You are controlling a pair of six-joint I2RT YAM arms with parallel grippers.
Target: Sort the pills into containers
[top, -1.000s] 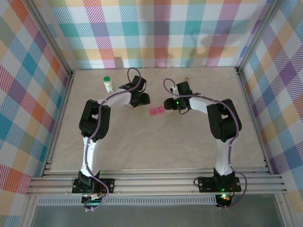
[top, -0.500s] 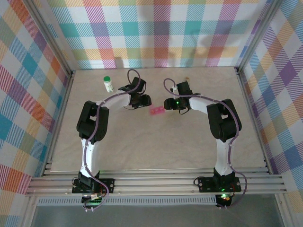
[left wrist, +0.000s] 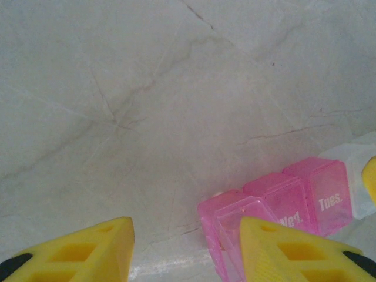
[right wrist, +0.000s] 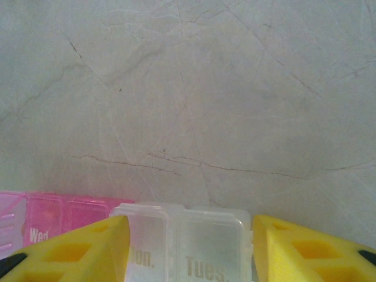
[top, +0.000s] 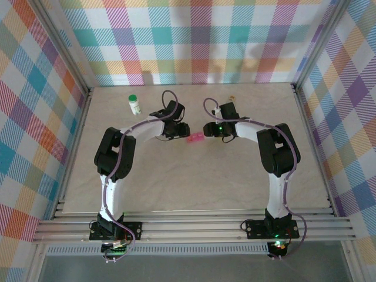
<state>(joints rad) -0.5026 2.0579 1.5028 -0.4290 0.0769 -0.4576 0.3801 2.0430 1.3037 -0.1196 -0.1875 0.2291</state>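
From where I stand, the pink box (top: pixel 194 138) lies flat on the table (top: pixel 194 188), a little toward 12 o'clock from the middle. Its long side runs roughly from 9 to 3 o'clock. Both arms reach in to it. The left gripper (top: pixel 180 130) sits just beside the box at its 10 o'clock. The right gripper (top: pixel 209 129) is at the box's 2 o'clock end, right up against it.

Through the left wrist camera, the two yellow fingers (left wrist: pixel 88 249) stand fairly wide apart with bare table between them, clamping nothing. The pink end of the box comes into that view at 4 o'clock, partly behind the finger at 5 o'clock. Cells marked "Wed." and "Tues." can be read, and a clear part lies beyond them at 3 o'clock. Whether that finger touches the box I cannot tell.

Through the right wrist camera, that gripper's yellow fingers (right wrist: pixel 70 249) sit on either side of the clear part of the box, with lids marked "Mon." and "Tues." The clear part fills the gap from finger to finger, but this gripper is still part open and not closed on the box. The pink cells run off toward 8 o'clock, one marked "Wed".

The white bottle (top: pixel 135 104) with its green cap stands upright at about 10 o'clock on the table, well apart from the box and both grippers. A tiny brownish thing (top: pixel 233 96) sits near the far edge at 1 o'clock, too small to make out.
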